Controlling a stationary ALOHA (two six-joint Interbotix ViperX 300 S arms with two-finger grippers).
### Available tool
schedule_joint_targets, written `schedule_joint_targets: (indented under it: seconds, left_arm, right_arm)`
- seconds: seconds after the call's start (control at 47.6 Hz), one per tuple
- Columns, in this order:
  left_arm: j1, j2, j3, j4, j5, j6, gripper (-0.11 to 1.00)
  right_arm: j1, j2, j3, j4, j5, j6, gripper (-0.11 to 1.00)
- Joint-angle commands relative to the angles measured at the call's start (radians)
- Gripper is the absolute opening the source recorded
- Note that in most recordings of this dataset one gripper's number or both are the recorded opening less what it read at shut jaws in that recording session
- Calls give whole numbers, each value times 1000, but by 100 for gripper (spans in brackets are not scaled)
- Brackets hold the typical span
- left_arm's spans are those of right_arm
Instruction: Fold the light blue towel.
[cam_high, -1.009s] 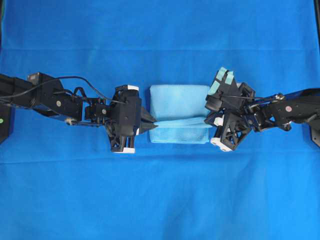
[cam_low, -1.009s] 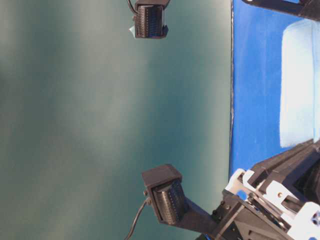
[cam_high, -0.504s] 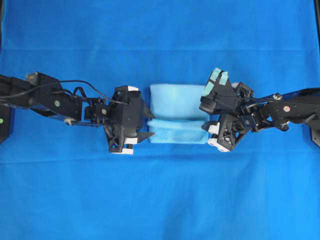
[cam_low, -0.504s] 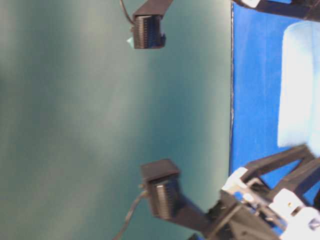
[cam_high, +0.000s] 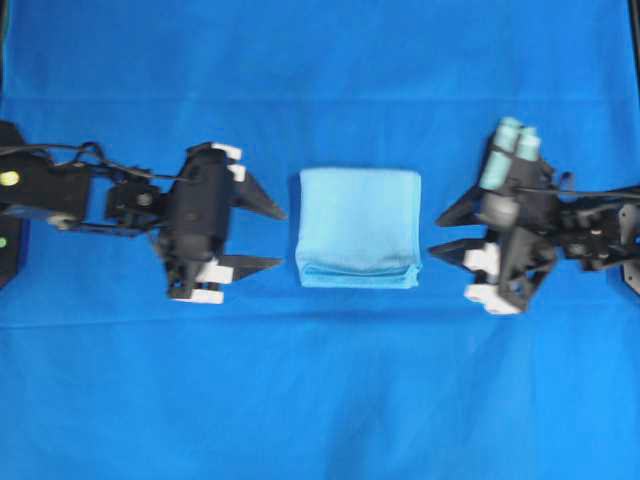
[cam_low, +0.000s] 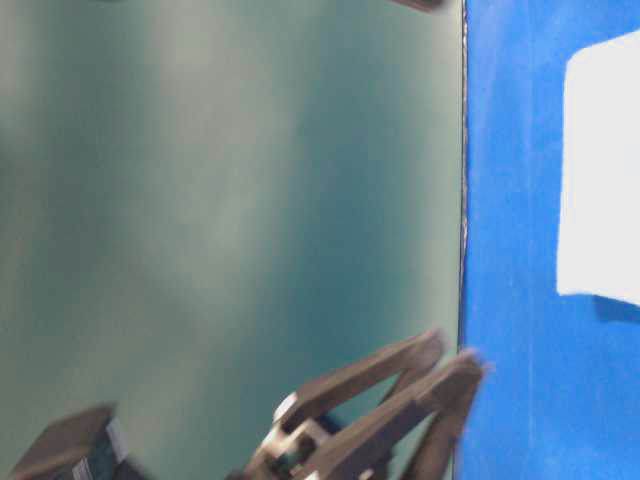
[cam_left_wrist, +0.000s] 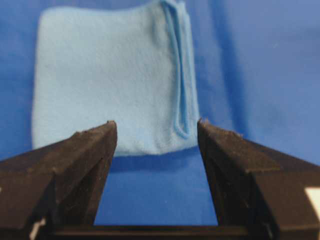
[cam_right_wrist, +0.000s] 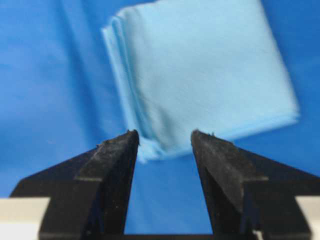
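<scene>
The light blue towel (cam_high: 359, 227) lies folded into a small rectangle on the royal-blue cloth (cam_high: 320, 400), with its layered hem edges along the near side. It also shows in the left wrist view (cam_left_wrist: 110, 80), the right wrist view (cam_right_wrist: 205, 70) and the table-level view (cam_low: 600, 170). My left gripper (cam_high: 273, 238) is open and empty, a short way left of the towel. My right gripper (cam_high: 445, 232) is open and empty, a short way right of it. Neither touches the towel.
The royal-blue cloth covers the whole table. The left arm (cam_high: 60, 195) and right arm (cam_high: 600, 220) reach in from the side edges. In the table-level view a blurred gripper (cam_low: 370, 420) shows at the bottom.
Both grippers let go of the towel's edge and opened. Both drew back sideways away from the towel. The lifted flap now lies flat, so the towel is a neat folded rectangle.
</scene>
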Motion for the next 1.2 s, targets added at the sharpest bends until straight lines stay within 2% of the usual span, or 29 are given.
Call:
schedule_joint_targets:
  seconds: [0.0, 0.189, 0.378, 0.652, 0.778, 0.946, 1.177]
  left_arm:
    - [-5, -81, 15, 0, -3, 2, 62]
    - [-3, -242, 117, 0, -17, 0, 62]
    - [-5, -431, 230, 0, -54, -14, 62]
    - [17, -692, 388, -2, -57, -14, 62]
    - [44, -802, 474, -3, -60, -20, 61]
    - [71, -948, 560, -5, -57, -44, 61]
    - [75, -1011, 584, -5, -32, -58, 61]
  right_arm:
    - [2, -87, 26, -25, 40, 0, 52]
    - [2, -261, 97, -71, 57, 0, 52]
    - [2, -456, 209, -170, 51, 0, 52]
    - [2, -663, 353, -265, -20, 2, 51]
    - [0, -709, 414, -276, -64, 5, 49]
    - [-14, -727, 445, -276, -107, 15, 48]
    - [-14, -726, 445, -276, -115, 15, 48]
